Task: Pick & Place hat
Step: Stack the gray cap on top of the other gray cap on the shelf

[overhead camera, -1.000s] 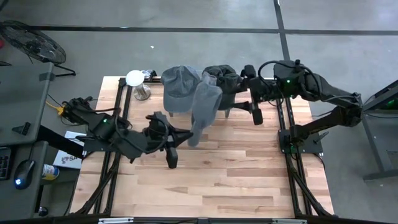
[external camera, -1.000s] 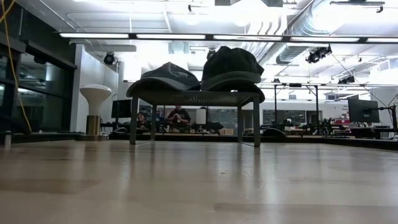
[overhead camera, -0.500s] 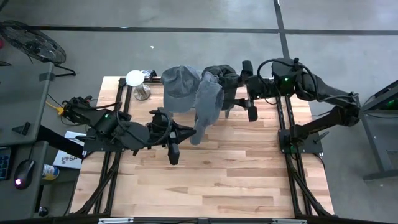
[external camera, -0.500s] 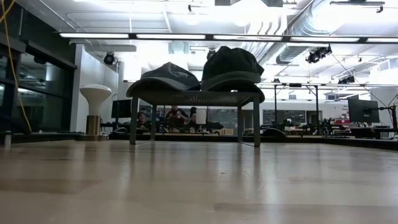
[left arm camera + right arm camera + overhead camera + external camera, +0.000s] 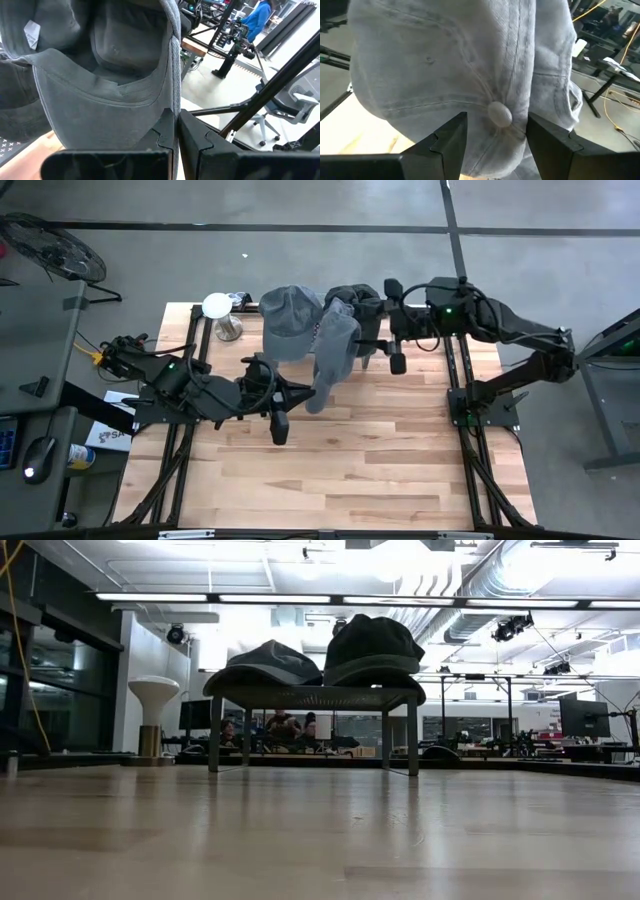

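Note:
A light grey hat (image 5: 334, 348) hangs in the air over the table's middle, its hollow inside (image 5: 115, 55) facing my left gripper (image 5: 303, 393), which is shut on it. My right gripper (image 5: 391, 325) is open at the hat's right side. Its fingers (image 5: 451, 134) stand on either side of the crown's top button (image 5: 499, 114); I see no touch. Behind, a grey hat (image 5: 266, 664) and a dark hat (image 5: 372, 645) rest on a low rack (image 5: 310, 698). My left gripper pinches the hat's lower edge (image 5: 173, 112) between its two fingers, which come nearly level from the table's left. One layer or several, I cannot tell. The hat stands on edge above the fingers, lifted clear of the table.
A white mushroom-shaped stand (image 5: 218, 306) is at the table's far left corner, beside the rack. The near half of the wooden table (image 5: 340, 480) is bare planks. People sit in the room beyond the table (image 5: 285, 725).
My right gripper has edged toward the table's left, closer to the held hat, and has rolled a little. Its fingers have stayed open. The hat has stayed in my left gripper, clear of the table.

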{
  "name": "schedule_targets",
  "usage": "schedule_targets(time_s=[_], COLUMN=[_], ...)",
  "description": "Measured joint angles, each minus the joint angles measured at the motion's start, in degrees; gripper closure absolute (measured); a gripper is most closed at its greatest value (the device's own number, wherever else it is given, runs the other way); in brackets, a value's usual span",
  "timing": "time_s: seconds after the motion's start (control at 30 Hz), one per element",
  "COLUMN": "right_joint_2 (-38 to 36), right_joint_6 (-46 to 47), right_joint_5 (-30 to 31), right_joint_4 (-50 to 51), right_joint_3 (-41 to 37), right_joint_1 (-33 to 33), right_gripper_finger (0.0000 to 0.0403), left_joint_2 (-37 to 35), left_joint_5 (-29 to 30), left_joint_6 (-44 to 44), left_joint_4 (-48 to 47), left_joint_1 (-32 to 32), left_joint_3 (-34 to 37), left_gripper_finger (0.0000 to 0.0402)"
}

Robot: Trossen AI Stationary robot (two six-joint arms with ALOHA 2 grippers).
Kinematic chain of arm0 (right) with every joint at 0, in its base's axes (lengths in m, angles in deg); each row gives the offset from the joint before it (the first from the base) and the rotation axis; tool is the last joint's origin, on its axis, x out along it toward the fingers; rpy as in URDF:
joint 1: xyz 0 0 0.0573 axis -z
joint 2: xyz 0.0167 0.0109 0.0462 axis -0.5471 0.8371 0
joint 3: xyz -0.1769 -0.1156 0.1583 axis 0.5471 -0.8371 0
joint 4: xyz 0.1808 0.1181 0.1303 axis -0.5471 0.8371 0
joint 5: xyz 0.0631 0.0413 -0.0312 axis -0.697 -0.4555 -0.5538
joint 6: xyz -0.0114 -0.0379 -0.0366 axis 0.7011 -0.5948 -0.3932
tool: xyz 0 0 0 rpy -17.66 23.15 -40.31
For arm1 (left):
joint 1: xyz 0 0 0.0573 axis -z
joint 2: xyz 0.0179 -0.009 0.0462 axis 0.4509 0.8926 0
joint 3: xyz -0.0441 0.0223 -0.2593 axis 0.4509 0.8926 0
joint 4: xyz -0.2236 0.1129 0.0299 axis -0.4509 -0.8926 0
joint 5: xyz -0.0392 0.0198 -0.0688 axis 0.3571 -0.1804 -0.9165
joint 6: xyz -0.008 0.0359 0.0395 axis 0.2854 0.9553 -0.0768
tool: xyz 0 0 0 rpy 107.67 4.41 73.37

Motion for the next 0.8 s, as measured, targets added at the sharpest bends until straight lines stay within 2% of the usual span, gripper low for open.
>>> schedule_targets(time_s=[0.3,0.43,0.6,0.8], right_joint_2=[1.10,0.84,0.61,-1.36], right_joint_6=[-0.17,0.10,1.61,3.33], right_joint_5=[-3.15,-3.45,-4.24,-4.86], right_joint_4=[-2.60,-2.67,-2.11,0.95], right_joint_3=[0.00,0.00,0.00,0.00], right_joint_1=[0.00,0.00,0.02,0.00], right_gripper_finger=[0.0214,0.0228,0.0273,0.0353], left_joint_2=[0.00,0.00,0.02,0.02], left_joint_5=[-0.79,-0.87,-0.88,-0.95], left_joint_6=[-0.02,-0.02,-0.04,-0.07], left_joint_4=[-0.13,-0.11,-0.55,-0.49], left_joint_1=[0.02,0.02,0.02,0.02], left_joint_3=[0.00,0.00,0.02,0.02], left_gripper_finger=[0.0400,0.0400,0.0400,0.0400])
